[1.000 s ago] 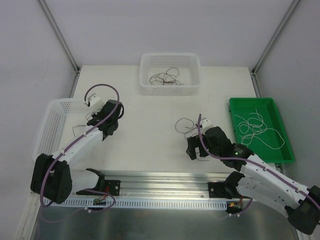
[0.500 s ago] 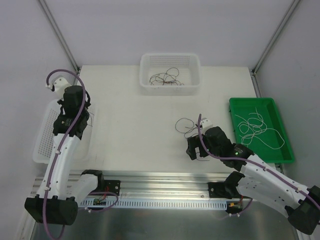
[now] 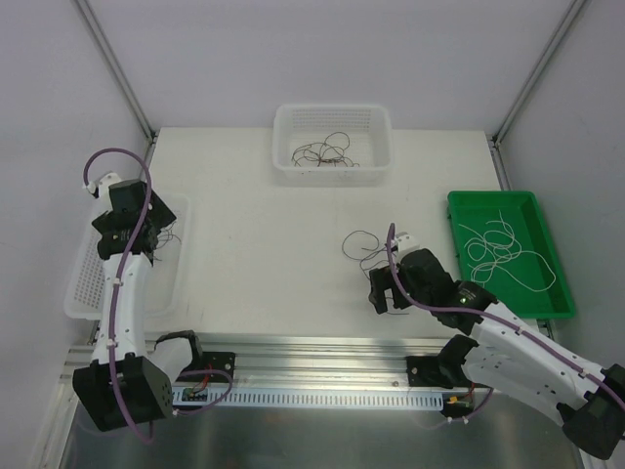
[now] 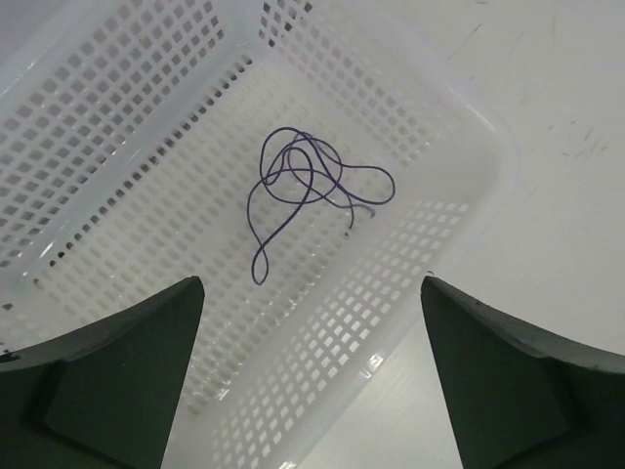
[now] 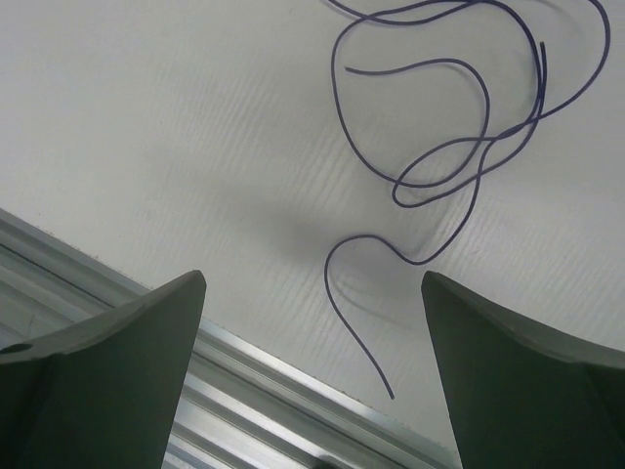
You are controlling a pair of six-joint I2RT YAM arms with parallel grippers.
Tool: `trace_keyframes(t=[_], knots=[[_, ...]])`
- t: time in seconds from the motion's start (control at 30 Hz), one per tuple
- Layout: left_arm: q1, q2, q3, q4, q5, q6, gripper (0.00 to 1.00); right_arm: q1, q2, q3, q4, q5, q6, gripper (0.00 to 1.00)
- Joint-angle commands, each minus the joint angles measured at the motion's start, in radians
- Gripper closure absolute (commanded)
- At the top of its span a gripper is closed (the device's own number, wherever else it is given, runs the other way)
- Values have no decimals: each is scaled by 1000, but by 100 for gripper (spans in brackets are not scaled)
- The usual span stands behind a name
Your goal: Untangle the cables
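Observation:
My left gripper [image 3: 139,233] hangs open over the white basket on the left [image 3: 83,293], with nothing between its fingers. Seen from the left wrist, a thin purple cable [image 4: 308,181] lies curled and loose on the floor of that basket [image 4: 469,186], ahead of the gripper [image 4: 311,285]. Another purple cable [image 3: 363,244] lies in loops on the table just beyond my right gripper [image 3: 386,293]. In the right wrist view this cable [image 5: 441,178] trails one free end between the open, empty jaws of the gripper [image 5: 312,278].
A white basket at the back [image 3: 332,109] holds a small tangle of dark cables [image 3: 322,153]. A green tray [image 3: 562,293] on the right holds several white cables [image 3: 503,249]. An aluminium rail [image 3: 312,352] runs along the near table edge.
My left arm swung from the table to above the left basket, and its gripper opened. The purple cable now lies in that basket. The right arm barely moved.

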Motion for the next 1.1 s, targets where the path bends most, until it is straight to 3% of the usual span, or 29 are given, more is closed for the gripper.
trace_keyframes(t=[0.0, 0.2, 0.33, 0.47, 0.77, 1.0, 1.07], knots=[[6, -78, 20, 26, 127, 42, 2, 5, 14, 66, -49, 64, 41, 2], [-12, -179, -20, 54, 458, 116, 1, -64, 111, 143, -120, 143, 98, 2], [-103, -235, -96, 100, 624, 153, 1, -158, 180, 178, -137, 128, 116, 3], [-225, -265, -165, 123, 632, 210, 1, -224, 274, 209, -119, 110, 132, 9], [-293, -287, -201, 129, 697, 185, 1, -259, 482, 194, -14, 59, 185, 29], [-305, -284, -205, 131, 724, 184, 1, -262, 530, 148, 38, 59, 193, 62], [-307, -275, -204, 132, 736, 181, 1, -264, 536, 143, 47, 64, 187, 66]])
